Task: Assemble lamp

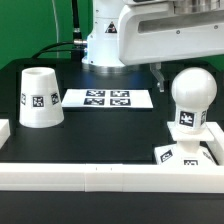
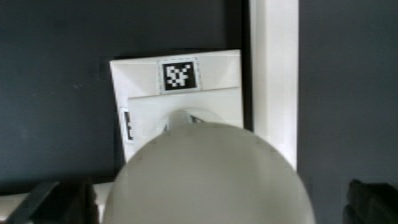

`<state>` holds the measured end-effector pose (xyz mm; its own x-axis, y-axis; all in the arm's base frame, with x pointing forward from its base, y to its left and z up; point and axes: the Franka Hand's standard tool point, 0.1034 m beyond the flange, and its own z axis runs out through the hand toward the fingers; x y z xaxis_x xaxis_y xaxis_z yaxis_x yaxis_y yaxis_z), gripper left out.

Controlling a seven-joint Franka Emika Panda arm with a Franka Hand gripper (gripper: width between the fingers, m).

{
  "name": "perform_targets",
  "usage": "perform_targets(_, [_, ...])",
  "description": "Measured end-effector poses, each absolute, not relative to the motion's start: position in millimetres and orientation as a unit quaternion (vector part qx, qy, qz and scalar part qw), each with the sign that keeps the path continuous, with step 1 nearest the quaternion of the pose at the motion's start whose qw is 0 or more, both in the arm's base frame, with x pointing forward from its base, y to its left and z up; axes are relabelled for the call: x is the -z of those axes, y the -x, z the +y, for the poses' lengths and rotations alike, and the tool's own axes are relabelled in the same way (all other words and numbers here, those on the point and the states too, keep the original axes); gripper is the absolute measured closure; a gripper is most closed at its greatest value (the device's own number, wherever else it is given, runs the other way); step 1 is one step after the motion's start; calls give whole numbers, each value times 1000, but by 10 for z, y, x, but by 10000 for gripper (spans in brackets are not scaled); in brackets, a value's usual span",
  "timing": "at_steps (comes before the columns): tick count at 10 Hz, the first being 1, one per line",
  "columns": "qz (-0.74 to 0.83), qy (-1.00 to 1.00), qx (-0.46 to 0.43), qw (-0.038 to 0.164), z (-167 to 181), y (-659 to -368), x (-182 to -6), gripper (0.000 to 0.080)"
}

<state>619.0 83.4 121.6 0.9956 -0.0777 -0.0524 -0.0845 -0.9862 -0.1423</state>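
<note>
Bulb (image 1: pixel 190 97) upright on base (image 1: pixel 205 150), exterior view's right, beside rail (image 1: pixel 100 175). My gripper (image 2: pixel 205 200) released, fingers (image 2: pixel 50 200) spread either side of bulb, not touching. Shade (image 1: pixel 40 98) well apart, left on surface (image 1: pixel 110 130).

I saw the round white plastic bulb (image 1: pixel 190 92) as smooth with a soft sheen; the flat square white plastic base (image 1: pixel 200 152) and tapered white plastic shade (image 1: pixel 40 98) looked matt, the black tabletop (image 1: pixel 110 125) dull.
</note>
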Motion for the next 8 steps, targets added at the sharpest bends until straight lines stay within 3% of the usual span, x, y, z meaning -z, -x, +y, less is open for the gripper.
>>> perform_targets(4, [-126,989,-12,74,809,-6189,-1208,101])
perform_targets(6, [-232,971,5,48,825,-6238,-1221,101])
perform_targets(8, [-331,943,20,36,800,-6291,-1236,101])
